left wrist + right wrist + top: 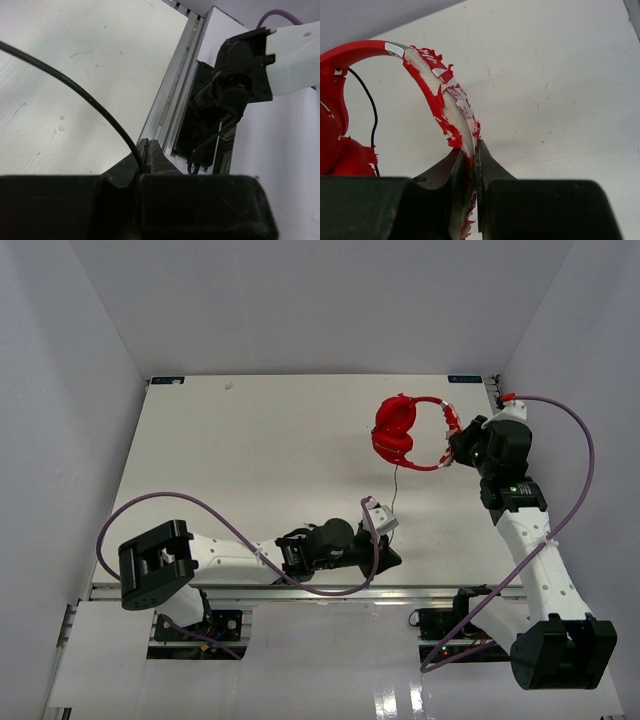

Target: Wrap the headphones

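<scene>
Left gripper: closed on the thin black cable, low by the near edge of the table.
Right gripper: clamped on the flaking red-and-white headband — the headphones are held at the table's far right.
Step in hand: the cable is judged ready to be wound around the headband.
Doing it well: light tension is best kept — loops laid side by side, the headband held steady.

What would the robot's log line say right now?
left gripper: shut on cable | right gripper: shut on headband | cable: not wrapped yet
</scene>
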### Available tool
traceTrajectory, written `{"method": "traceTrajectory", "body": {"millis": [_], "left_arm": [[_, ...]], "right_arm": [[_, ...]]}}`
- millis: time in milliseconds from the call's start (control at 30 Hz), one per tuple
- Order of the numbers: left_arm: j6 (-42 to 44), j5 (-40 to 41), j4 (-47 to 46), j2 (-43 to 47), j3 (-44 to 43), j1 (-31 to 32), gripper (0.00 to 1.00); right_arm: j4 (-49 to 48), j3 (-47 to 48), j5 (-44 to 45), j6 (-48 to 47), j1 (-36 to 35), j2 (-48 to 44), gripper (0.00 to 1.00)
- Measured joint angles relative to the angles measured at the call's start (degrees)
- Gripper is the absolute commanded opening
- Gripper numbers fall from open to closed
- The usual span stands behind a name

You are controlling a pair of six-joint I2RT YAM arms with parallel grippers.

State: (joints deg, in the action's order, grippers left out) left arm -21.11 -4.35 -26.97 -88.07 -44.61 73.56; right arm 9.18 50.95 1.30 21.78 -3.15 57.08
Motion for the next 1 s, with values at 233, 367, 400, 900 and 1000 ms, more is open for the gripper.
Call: {"method": "traceTrajectory", "body": {"millis": [233, 367, 400, 900, 1000], "left_arm": [[4.4, 1.1, 14.3, 1.3, -9.5, 2.9, 0.05], [6.9, 2.3, 22.3, 2.8, -13.7, 3.0, 0.05], [7.7, 2.9, 24.7, 3.0, -14.9, 3.0, 0.05], [14.6, 12.7, 41.1, 10.7, -19.8, 0.7, 0.05], [15.2, 13.8, 41.9, 12.2, -20.0, -0.8, 0.04]], "right_arm": [[-2.1, -5.4, 7.4, -11.7, -6.1, 1.3, 0.08], [-3.3, -8.8, 9.2, -17.8, -8.8, 0.7, 0.08], [-3.7, -9.3, 9.4, -19.5, -9.5, 0.3, 0.08], [-1.8, -13.0, -7.0, -46.7, -12.7, -10.7, 0.08], [0.3, -13.0, -11.6, -49.7, -12.8, -11.0, 0.08]]}}
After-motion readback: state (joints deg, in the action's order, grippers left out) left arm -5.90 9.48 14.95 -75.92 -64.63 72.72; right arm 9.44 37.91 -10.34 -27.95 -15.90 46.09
